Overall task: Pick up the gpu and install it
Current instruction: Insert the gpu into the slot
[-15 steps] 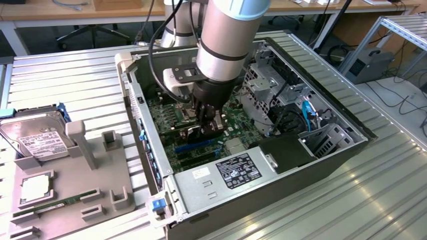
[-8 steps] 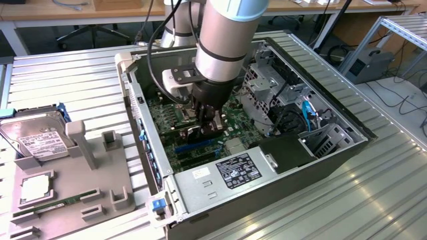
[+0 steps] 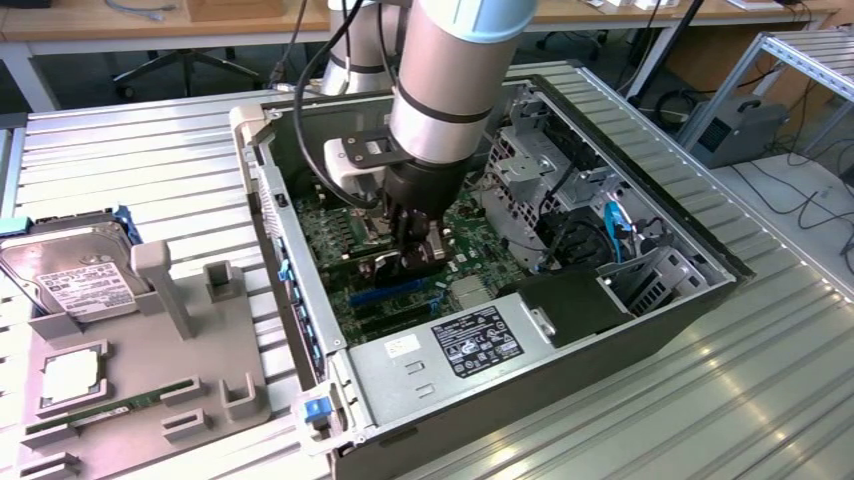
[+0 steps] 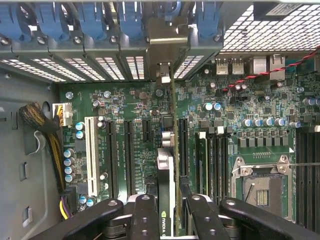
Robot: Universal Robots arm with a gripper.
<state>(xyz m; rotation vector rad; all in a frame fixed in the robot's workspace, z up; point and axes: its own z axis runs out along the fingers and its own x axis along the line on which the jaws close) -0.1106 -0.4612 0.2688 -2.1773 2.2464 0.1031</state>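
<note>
We are doing the install step: our gripper (image 3: 416, 252) is clamping the gpu (image 4: 166, 167) edge-down at the motherboard (image 4: 125, 100); we judge it needs exact lining up with a slot.

I see the motherboard (image 4: 130, 107) as dark green, speckled with silver-topped capacitors. It carries black slots (image 4: 128, 150) and one white slot (image 4: 91, 155). Over the motherboard, the gpu (image 4: 166, 170) shows a black edge with a silver strip and a small green logo. The end effector (image 4: 170, 215) is matte black. Blue latches (image 4: 90, 20) line one edge of the motherboard, and a red-and-black twisted wire (image 4: 280, 67) crosses one corner. Well away from the motherboard, the counter (image 3: 134, 150) is ribbed silver-grey.
</note>
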